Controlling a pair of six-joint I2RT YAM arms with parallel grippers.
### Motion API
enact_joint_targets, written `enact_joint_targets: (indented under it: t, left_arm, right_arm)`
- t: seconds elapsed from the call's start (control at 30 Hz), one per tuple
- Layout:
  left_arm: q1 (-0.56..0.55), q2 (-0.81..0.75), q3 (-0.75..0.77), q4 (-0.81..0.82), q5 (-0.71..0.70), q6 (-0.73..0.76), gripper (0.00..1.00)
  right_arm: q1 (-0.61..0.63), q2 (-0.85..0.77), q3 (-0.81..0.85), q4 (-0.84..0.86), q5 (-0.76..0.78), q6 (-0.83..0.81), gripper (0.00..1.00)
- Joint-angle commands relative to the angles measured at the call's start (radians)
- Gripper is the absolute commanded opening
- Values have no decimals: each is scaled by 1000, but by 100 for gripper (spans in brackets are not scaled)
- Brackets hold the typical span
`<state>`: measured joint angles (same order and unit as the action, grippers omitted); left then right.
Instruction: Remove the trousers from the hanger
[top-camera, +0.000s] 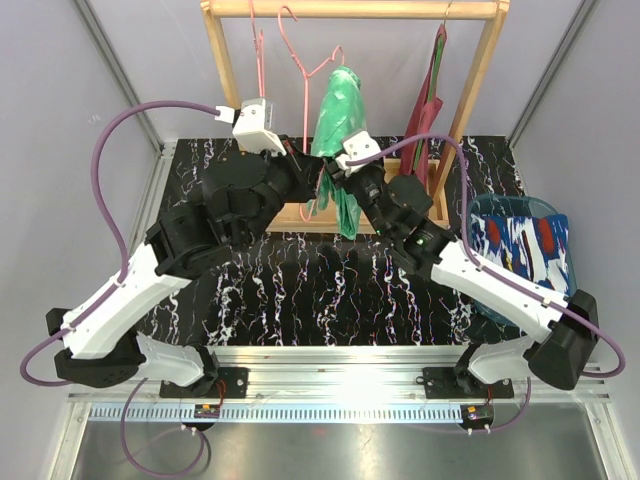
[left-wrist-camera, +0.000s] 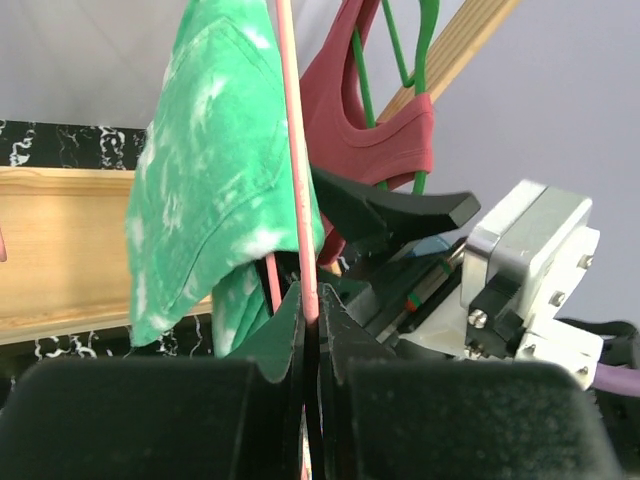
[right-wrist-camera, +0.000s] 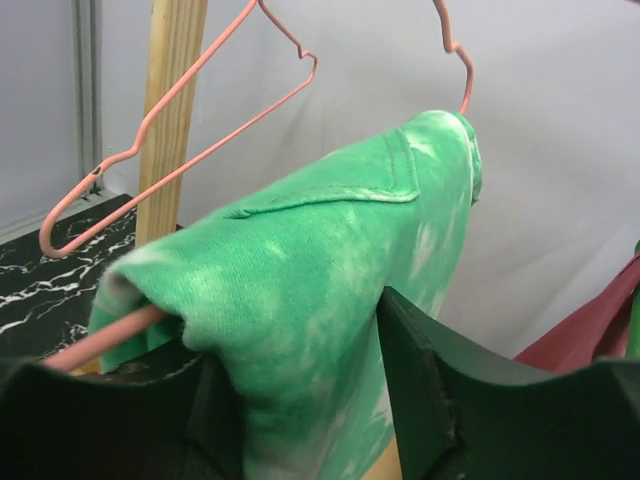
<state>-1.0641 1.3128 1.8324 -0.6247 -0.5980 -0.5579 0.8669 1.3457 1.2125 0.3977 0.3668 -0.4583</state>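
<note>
Centrally, the green trousers (top-camera: 338, 120) hang folded over a pink hanger (top-camera: 303, 62) on the wooden rack (top-camera: 350, 9) at the far side of the table (top-camera: 300, 285). The cloth droops down towards the rack's base board. The right gripper (right-wrist-camera: 310, 370) has its 2 fingers on either side of a thick fold of the green cloth, which fills the gap between them. The hanger's lower bar pokes out of the fold just to the left. The left gripper (left-wrist-camera: 310, 310) is nearly closed, its jaws pinched on the thin pink wire of the hanger just beside the trousers' edge. The 2 wrists sit close together in front of the rack.

The dark blue trousers (top-camera: 525, 245), streaked white and red, lie off the rack in a bin (top-camera: 474, 215) at the right side of the table.

A second pink hanger (top-camera: 258, 55) hangs bare near the rack's left post. A maroon top (top-camera: 432, 90) hangs near the right post.
</note>
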Motion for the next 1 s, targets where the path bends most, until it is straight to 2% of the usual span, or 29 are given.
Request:
enact_joint_targets:
  t: [0.0, 0.03, 0.1, 0.17, 0.4, 0.6, 0.97]
  left_arm:
    - [-14, -11, 70, 131, 21, 32, 0]
    - [-14, -9, 70, 123, 18, 33, 0]
    - [-14, -12, 67, 117, -3, 39, 0]
    - [-14, -18, 64, 85, -52, 64, 0]
    - [-14, -63, -53, 56, -109, 78, 0]
    - [-16, -112, -235, 59, -108, 9, 0]
    - [-30, -184, -502, 65, -77, -122, 0]
  right_arm:
    - [3, 41, 93, 92, -12, -114, 54]
    - [3, 47, 113, 86, -12, -123, 46]
    - [3, 53, 124, 58, -20, -143, 37]
    - [3, 40, 145, 0, -25, -184, 2]
    - [3, -8, 192, -40, 20, -238, 0]
    - [1, -3, 314, -75, 80, -287, 0]
    - [3, -6, 588, -207, 93, -324, 0]
